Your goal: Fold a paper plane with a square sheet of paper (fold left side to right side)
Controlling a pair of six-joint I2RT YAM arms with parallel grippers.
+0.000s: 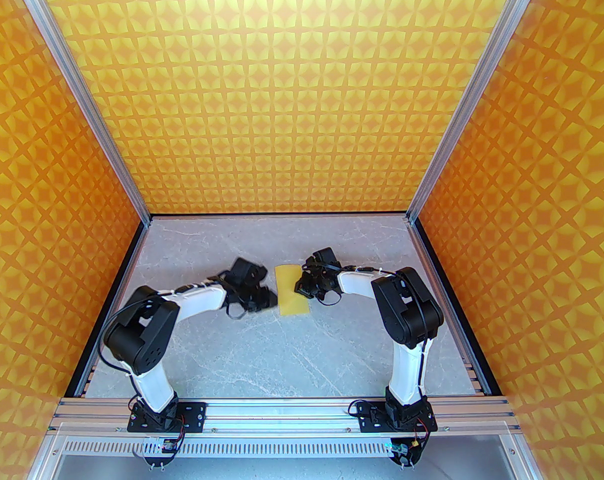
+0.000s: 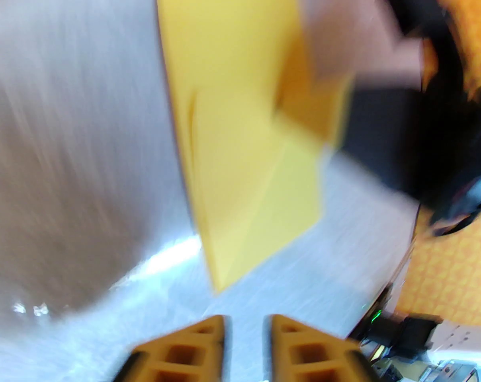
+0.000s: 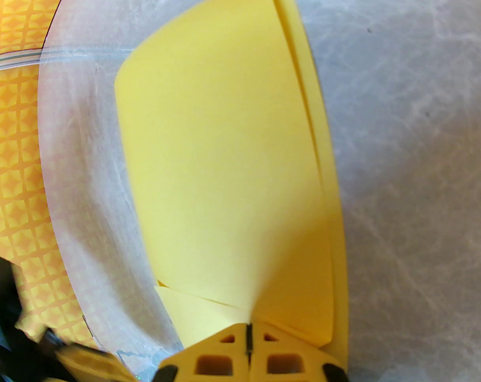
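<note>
Both arms reach forward, elbows up, forearms turned inward so the claws face each other mid-table.

My left gripper (image 1: 270,298) sits low, just beside the left long edge of the sheet of paper (image 1: 292,289). From its wrist cam, left gripper (image 2: 246,321): jaws a little apart, nothing between them, bare grey table (image 2: 85,133) under the tips. That view is motion-blurred, so I can't tell whether the tips touch the sheet (image 2: 240,133).

My right gripper (image 1: 298,288) is over the sheet's right long edge, about mid-length. Wrist cam, right gripper (image 3: 248,330): fingers pressed together, and the top layer of the sheet (image 3: 224,165) runs straight into the seam, so it is clamped on the paper.

Sheet: plain bright yellow, folded to a narrow rectangle, two layers. The layer edges are slightly offset along one long side, and a lower corner peeks out near my right fingertips. It lies mid-table between the claws.

Long axis runs far-to-near, near end leaning slightly right. No point or tip on it.
</note>
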